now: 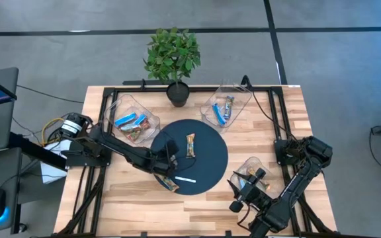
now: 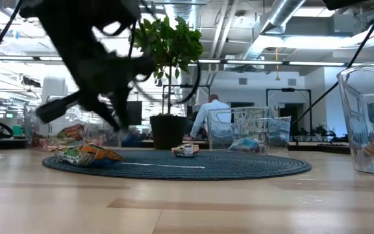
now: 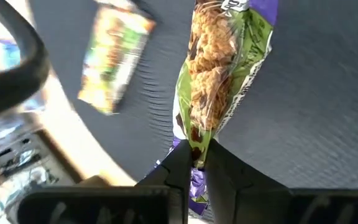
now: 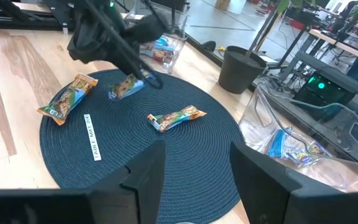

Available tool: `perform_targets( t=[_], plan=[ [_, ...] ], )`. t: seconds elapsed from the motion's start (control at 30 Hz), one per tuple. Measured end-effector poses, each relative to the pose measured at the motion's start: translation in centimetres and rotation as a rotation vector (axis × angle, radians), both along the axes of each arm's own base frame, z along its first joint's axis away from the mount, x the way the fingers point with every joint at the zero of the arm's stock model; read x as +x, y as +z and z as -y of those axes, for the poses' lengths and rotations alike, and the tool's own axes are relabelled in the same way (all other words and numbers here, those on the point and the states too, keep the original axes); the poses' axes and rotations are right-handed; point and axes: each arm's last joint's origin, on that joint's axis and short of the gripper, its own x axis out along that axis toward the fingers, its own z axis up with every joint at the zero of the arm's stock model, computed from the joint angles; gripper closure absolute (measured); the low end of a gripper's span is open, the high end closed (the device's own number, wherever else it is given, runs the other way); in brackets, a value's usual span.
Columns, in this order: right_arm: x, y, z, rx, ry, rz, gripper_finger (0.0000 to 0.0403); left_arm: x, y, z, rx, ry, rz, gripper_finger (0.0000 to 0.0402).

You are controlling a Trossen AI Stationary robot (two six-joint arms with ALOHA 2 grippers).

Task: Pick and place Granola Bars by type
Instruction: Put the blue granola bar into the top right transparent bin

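Pinched between closed fingers of the left gripper, one gold-green granola bar hangs above the dark round mat.

Just beside it lies a second bar; farther off, a third bar. The right gripper waits open nearby.

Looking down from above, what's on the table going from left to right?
Left clear tray → left gripper pinching a green-wrapped bar → loose bar on the mat → back clear tray → right clear tray.
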Motion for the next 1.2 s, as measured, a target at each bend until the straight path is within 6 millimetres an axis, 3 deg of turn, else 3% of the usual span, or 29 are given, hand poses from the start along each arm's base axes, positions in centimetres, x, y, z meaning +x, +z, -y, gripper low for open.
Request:
perform_targets(
  t=[0.17,0.33,0.5,0.7,0.93,1.2],
  plan=[
    [0.0,0.0,0.0,0.000,0.000,0.000,0.0233,2.1,2.9,0.5,0.000,0.031,0.128,0.0376],
    [0.0,0.0,0.0,0.001,0.000,0.000,0.0234,5.3,6.4,-1.2,-0.014,0.078,0.336,0.0376],
    [0.0,0.0,0.0,0.000,0.000,0.000,0.0235,8.0,9.5,-5.1,-0.034,0.140,0.560,0.0376],
    [0.4,-0.1,0.1,-0.015,0.006,-0.021,0.0239,9.5,11.9,-11.9,-0.208,0.180,0.837,0.0376],
    [1.3,-0.1,0.8,-0.046,-0.004,-0.057,0.0237,9.8,12.1,-17.2,-0.503,0.166,1.006,0.0376],
    [2.1,-0.5,1.4,-0.060,-0.017,-0.095,0.0241,12.5,8.8,-18.6,-0.467,0.196,1.128,0.0376]
  ],
)
